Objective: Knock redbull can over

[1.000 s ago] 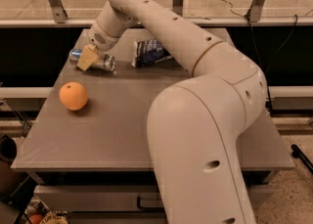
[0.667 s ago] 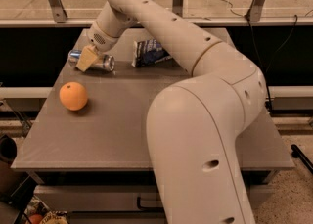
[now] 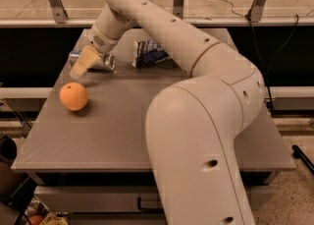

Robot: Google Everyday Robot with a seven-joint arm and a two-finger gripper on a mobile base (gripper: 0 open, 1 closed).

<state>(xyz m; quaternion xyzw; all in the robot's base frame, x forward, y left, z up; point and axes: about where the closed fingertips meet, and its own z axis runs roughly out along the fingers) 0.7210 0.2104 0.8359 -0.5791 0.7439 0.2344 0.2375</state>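
The redbull can [image 3: 106, 62] lies on its side at the back left of the grey table [image 3: 122, 130], silver with a blue end pointing left. My gripper [image 3: 78, 69] reaches down from the big white arm and sits right in front of the can's middle, hiding part of it; its tan tip points to the front left, toward the orange. Whether it touches the can I cannot tell.
An orange [image 3: 73, 96] sits on the table's left side, just in front of the gripper. A dark blue-and-white snack bag [image 3: 149, 52] lies to the right of the can. The white arm covers the table's right half. A glass rail stands behind.
The gripper has opened fully but stayed in place. The can lies on its side in all frames and has not visibly moved.
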